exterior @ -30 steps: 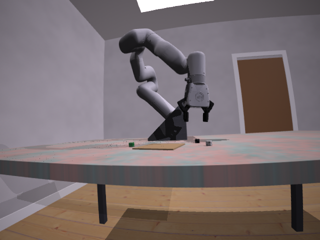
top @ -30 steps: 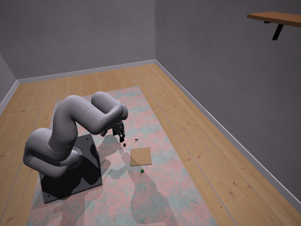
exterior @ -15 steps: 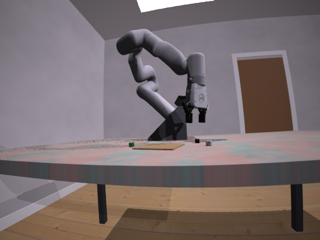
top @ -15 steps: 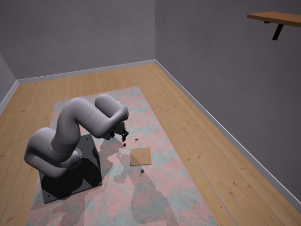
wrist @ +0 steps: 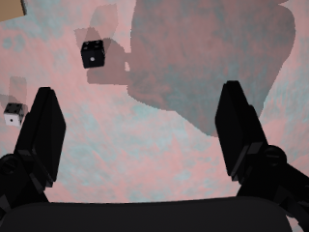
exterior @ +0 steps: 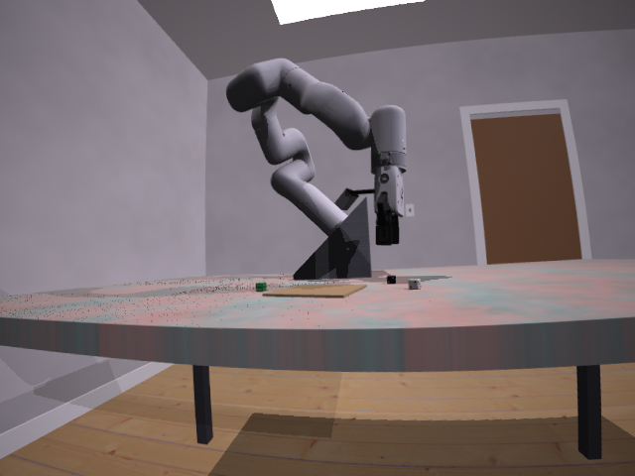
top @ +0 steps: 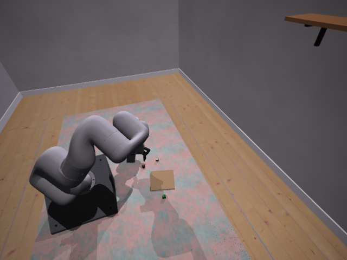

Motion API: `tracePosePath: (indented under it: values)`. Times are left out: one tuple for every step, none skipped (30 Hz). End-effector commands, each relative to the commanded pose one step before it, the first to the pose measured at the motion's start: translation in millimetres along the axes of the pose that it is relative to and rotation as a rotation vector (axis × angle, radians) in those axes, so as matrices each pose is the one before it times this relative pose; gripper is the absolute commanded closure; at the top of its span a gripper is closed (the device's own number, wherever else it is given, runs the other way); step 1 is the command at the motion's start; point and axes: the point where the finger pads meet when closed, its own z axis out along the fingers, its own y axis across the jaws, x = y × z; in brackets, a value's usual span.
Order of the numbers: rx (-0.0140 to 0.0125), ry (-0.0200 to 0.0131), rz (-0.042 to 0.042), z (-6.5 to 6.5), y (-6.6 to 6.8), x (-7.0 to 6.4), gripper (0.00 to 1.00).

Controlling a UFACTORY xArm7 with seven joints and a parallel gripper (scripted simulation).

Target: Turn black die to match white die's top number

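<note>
The black die [top: 143, 166] [exterior: 391, 279] [wrist: 93, 53] lies flat on the pink table top, off the mat. The white die [top: 157, 160] [exterior: 414, 283] [wrist: 14, 114] lies a little beside it, also off the mat. The tan square mat [top: 162, 180] [exterior: 314, 290] lies flat nearby with nothing on it. My gripper [top: 144, 155] [exterior: 387, 235] [wrist: 138, 102] is open and empty. It points straight down and hangs well above the table. In the wrist view the black die is ahead of the gap between the fingers, left of its middle.
A green die [top: 164, 196] [exterior: 261, 286] lies on the table on the far side of the mat from the other dice. The arm's dark base plate [top: 106, 179] sits on the table behind the dice.
</note>
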Motion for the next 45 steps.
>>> tracePosePath:
  values:
    - [-0.00413, -0.00699, -0.15203, -1.18, -1.42, -1.45, 0.0]
    - [0.00156, -0.00158, -0.05369, 0.11, -0.49, 0.01, 0.0]
    - [0.00099, -0.00091, -0.03115, 0.05, -0.3, 0.02, 0.0]
    - [0.00011, -0.00009, -0.00322, 0.01, -0.03, 0.0, 0.0]
    - [0.0, 0.0, 0.0, 0.0, 0.0, 0.0, 0.0]
    - [0.0, 0.0, 0.0, 0.0, 0.0, 0.0, 0.0]
    - [0.00309, -0.00249, -0.08608, 0.11, -0.9, 0.08, 0.0]
    - [0.0019, -0.00132, -0.04725, 0.04, -0.53, 0.09, 0.0]
    - [0.00073, -0.00047, -0.01721, 0.01, -0.2, 0.04, 0.0]
    - [0.00085, -0.00052, -0.01949, 0.01, -0.23, 0.05, 0.0]
    - [0.00169, -0.00097, -0.03703, 0.01, -0.45, 0.11, 0.0]
    - [0.0016, -0.00084, -0.03348, 0.0, -0.42, 0.12, 0.0]
    - [0.00055, -0.00027, -0.01115, 0.0, -0.14, 0.05, 0.0]
    - [0.00274, -0.00124, -0.05326, -0.03, -0.7, 0.23, 0.0]
    - [0.0014, -0.00056, -0.02598, -0.02, -0.35, 0.14, 0.0]
    - [0.00195, -0.00071, -0.03477, -0.03, -0.48, 0.2, 0.0]
    - [0.00186, -0.0006, -0.0321, -0.04, -0.45, 0.21, 0.0]
    - [0.00058, -0.00017, -0.00982, -0.01, -0.14, 0.07, 0.0]
    - [0.00326, -0.00085, -0.05322, -0.08, -0.77, 0.39, 0.0]
    - [0.00132, -0.00029, -0.0208, -0.04, -0.3, 0.18, 0.0]
    - [0.00269, -0.00049, -0.04121, -0.08, -0.6, 0.37, 0.0]
    - [0.0, 0.0, 0.0, 0.0, 0.0, 0.0, 0.0]
    - [0.0, 0.0, 0.0, 0.0, 0.0, 0.0, 0.0]
    - [0.00202, -0.00029, -0.03003, -0.07, -0.44, 0.3, 0.0]
    - [0.00476, -0.00043, -0.06837, -0.18, -1.03, 0.74, 0.0]
    - [0.00281, -0.00009, -0.03886, -0.11, -0.58, 0.48, 0.0]
    - [0.00177, 0.00001, -0.02406, -0.08, -0.36, 0.32, 0.0]
    - [0.00018, 0.0, -0.00249, -0.01, -0.04, 0.03, 0.0]
    - [0.00433, 0.00022, -0.0575, -0.2, -0.86, 0.81, 0.0]
    - [0.00037, 0.00003, -0.00487, -0.02, -0.07, 0.07, 0.0]
    - [0.00438, 0.00052, -0.05649, -0.21, -0.82, 0.89, 0.0]
    - [0.00022, 0.00003, -0.00278, -0.01, -0.04, 0.05, 0.0]
    - [0.00445, 0.00083, -0.0561, -0.23, -0.8, 0.98, 0.0]
    - [0.00245, 0.00058, -0.0306, -0.13, -0.42, 0.58, 0.0]
    - [0.0018, 0.00048, -0.0223, -0.1, -0.29, 0.44, 0.0]
    - [0.00315, 0.00096, -0.03881, -0.18, -0.5, 0.79, 0.0]
    - [0.00088, 0.00029, -0.01086, -0.05, -0.13, 0.23, 0.0]
    - [0.00379, 0.0014, -0.04641, -0.23, -0.57, 1.01, 0.0]
    - [0.0, 0.0, 0.0, 0.0, 0.0, 0.0, 0.0]
    - [0.0, 0.0, 0.0, 0.0, 0.0, 0.0, 0.0]
    - [0.00353, 0.00151, -0.04315, -0.22, -0.5, 0.99, 0.0]
    - [0.00326, 0.00157, -0.0399, -0.22, -0.43, 0.96, 0.0]
    - [0.00298, 0.0016, -0.03667, -0.2, -0.37, 0.92, 0.0]
    - [0.0027, 0.00159, -0.03347, -0.19, -0.31, 0.88, 0.0]
    - [0.00243, 0.00155, -0.03031, -0.18, -0.26, 0.82, 0.0]
